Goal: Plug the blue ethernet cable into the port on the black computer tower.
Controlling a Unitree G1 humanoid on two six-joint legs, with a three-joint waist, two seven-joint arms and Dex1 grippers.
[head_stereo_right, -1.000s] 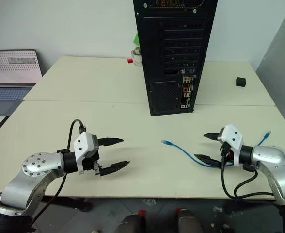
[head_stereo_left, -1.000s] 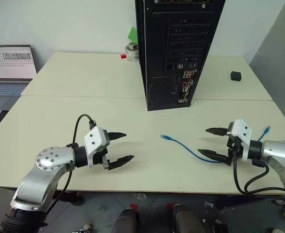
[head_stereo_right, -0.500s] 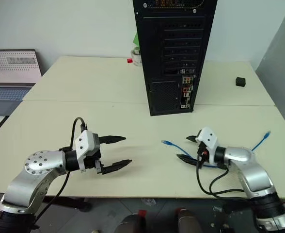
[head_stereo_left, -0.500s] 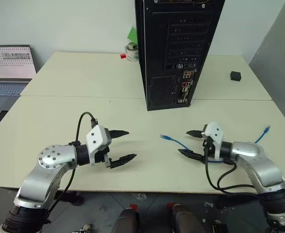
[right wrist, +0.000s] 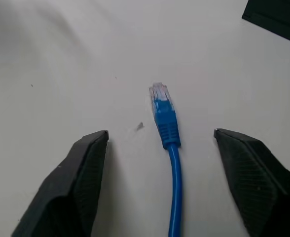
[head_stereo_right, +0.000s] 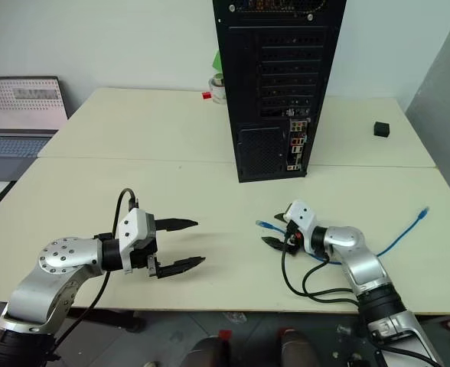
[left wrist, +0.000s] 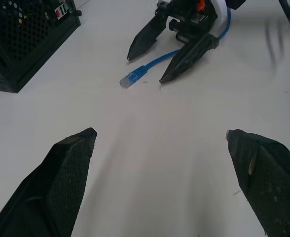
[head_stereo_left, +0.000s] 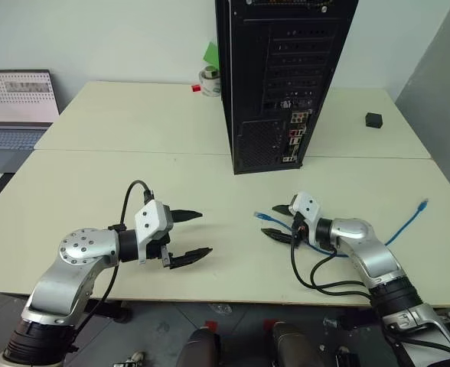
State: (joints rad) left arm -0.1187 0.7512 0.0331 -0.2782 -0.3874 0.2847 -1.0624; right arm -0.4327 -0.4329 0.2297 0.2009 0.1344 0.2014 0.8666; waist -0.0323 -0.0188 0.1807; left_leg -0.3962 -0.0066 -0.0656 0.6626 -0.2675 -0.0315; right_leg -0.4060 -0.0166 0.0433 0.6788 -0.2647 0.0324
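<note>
The right gripper (head_stereo_left: 279,222) has come in from the right edge of the table (head_stereo_left: 133,168) toward the middle, and it now sits with one finger on each side of the near end of the blue cable (right wrist: 165,129). Its fingers are apart and do not touch the cord yet, though they stand a little narrower than one second ago. The cable lies flat on the table, its plug (right wrist: 159,94) pointing away from the gripper; the cord runs back under the right arm to the right side of the table, where the second plug (head_stereo_left: 422,203) rests.

The left gripper (head_stereo_left: 187,237) has kept its place above the table at the left, fingers wide apart and holding nothing.

The black computer tower (head_stereo_left: 282,76) stands upright behind the cable, its back panel with the coloured connectors (head_stereo_left: 293,138) facing the robot, well apart from the plug.

I judge that the approach is finished and the grasp is beginning. The fingers seem placed around the cord just behind the plug, which is a good spot. Lifting, turning and inserting the plug are not yet done.
</note>
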